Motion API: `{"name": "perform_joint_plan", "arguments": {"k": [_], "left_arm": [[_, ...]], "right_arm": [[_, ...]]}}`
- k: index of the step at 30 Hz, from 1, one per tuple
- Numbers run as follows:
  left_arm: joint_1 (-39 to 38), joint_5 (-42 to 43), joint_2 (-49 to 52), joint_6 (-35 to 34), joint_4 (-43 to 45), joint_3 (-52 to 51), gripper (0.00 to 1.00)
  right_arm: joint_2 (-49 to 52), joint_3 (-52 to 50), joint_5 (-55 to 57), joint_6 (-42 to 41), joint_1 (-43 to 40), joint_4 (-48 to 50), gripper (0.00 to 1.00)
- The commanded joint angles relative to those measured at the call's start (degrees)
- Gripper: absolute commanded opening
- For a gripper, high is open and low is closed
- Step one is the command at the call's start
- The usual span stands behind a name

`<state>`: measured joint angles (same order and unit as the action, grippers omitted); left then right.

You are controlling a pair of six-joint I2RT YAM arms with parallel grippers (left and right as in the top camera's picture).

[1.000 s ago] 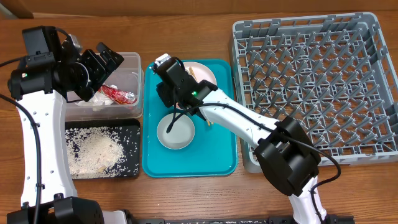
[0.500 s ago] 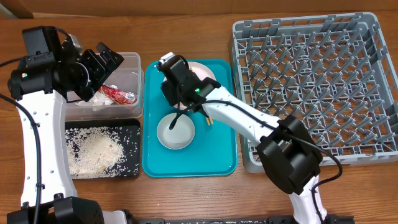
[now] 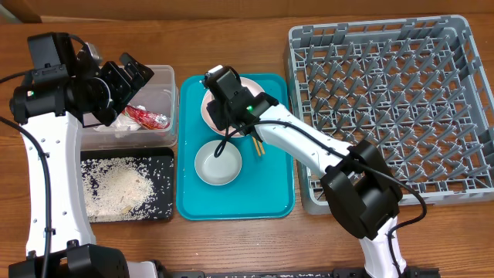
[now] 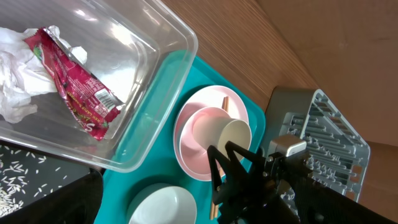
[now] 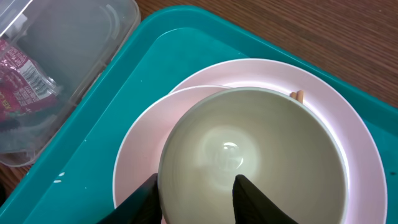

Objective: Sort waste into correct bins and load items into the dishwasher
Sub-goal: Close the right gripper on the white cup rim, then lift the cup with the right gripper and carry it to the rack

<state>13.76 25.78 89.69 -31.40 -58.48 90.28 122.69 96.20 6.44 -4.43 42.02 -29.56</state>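
My right gripper is open over the pale pink plate on the teal tray. One finger is outside the rim of the small white cup and the other is inside it. The cup sits in a pale pink bowl on the plate. A white bowl lies nearer on the tray. The chopsticks lie beside it. My left gripper is open and empty over the clear tub, which holds the napkin and the wrapper.
The black tray at front left holds the rice. The grey dish rack stands at the right with bare pegs. My right arm stretches across the tray's right half.
My right gripper has moved a little sideways over the pink plate and now straddles the cup's rim. The left arm has not moved.
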Motion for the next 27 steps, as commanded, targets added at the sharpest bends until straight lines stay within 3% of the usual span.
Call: {"name": "perform_joint_plan", "arguments": {"k": [1,4,10,17,21,27], "left_arm": [[0.1,0.6,0.2,0.1,0.1,0.9,1.0],[0.1,0.6,0.2,0.1,0.1,0.9,1.0],[0.1,0.6,0.2,0.1,0.1,0.9,1.0],[0.1,0.6,0.2,0.1,0.1,0.9,1.0],[0.1,0.6,0.2,0.1,0.1,0.9,1.0],[0.1,0.6,0.2,0.1,0.1,0.9,1.0]], "right_arm": [[0.1,-0.2,0.4,0.4,0.0,0.3,0.38],[0.1,-0.2,0.4,0.4,0.0,0.3,0.37],[0.1,-0.2,0.4,0.4,0.0,0.3,0.23],[0.1,0.2,0.4,0.4,0.0,0.3,0.18],[-0.5,1.0,0.4,0.4,0.0,0.2,0.04],[-4.4,1.0,0.4,0.4,0.0,-0.2,0.04]]}}
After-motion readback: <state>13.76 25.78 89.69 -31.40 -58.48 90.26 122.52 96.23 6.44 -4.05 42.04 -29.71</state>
